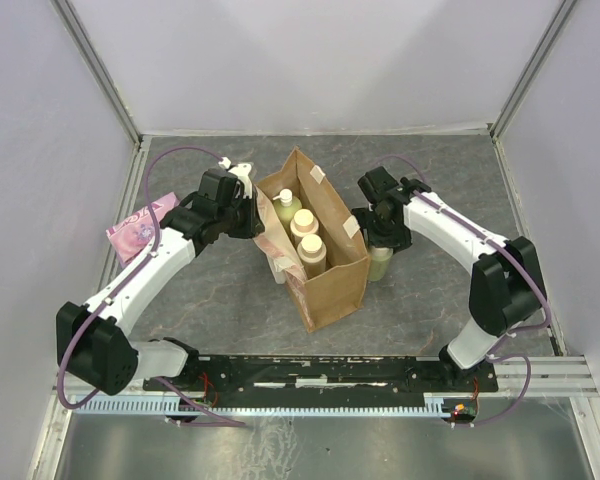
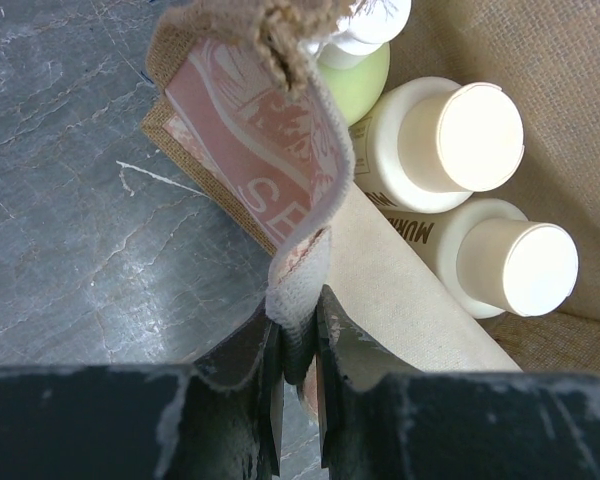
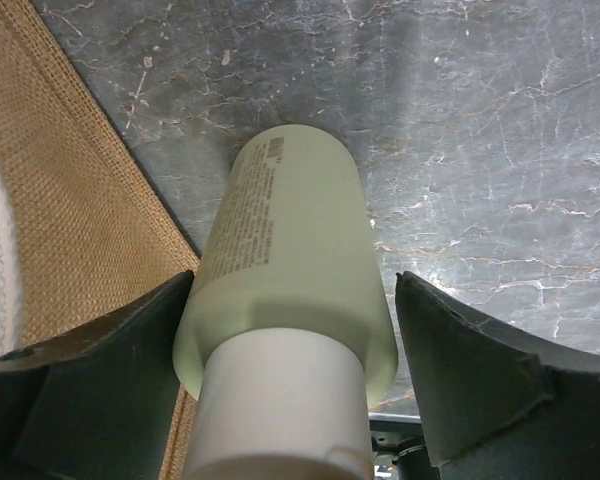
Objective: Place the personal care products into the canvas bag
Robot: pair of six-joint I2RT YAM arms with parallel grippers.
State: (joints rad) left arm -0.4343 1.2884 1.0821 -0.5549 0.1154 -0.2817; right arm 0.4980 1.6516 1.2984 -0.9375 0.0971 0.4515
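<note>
The tan canvas bag (image 1: 335, 285) stands upright mid-table. Inside it are a pale yellow-green pump bottle (image 1: 287, 206) and two cream-beige bottles (image 1: 303, 225) (image 1: 311, 252); the left wrist view shows them too, the pump bottle (image 2: 365, 78) and the cream ones (image 2: 450, 140) (image 2: 510, 265). My left gripper (image 2: 298, 312) is shut on the bag's pinkish-white handle (image 2: 280, 160) at the bag's left rim. The second yellow-green bottle (image 3: 290, 250) stands on the table just right of the bag (image 3: 50, 180). My right gripper (image 3: 292, 290) is open around it, left finger touching, right finger apart.
A flat pink packet (image 1: 138, 228) lies at the far left by the wall. Grey walls enclose the table on three sides. The right arm's bottle (image 1: 380, 264) stands close against the bag's right wall.
</note>
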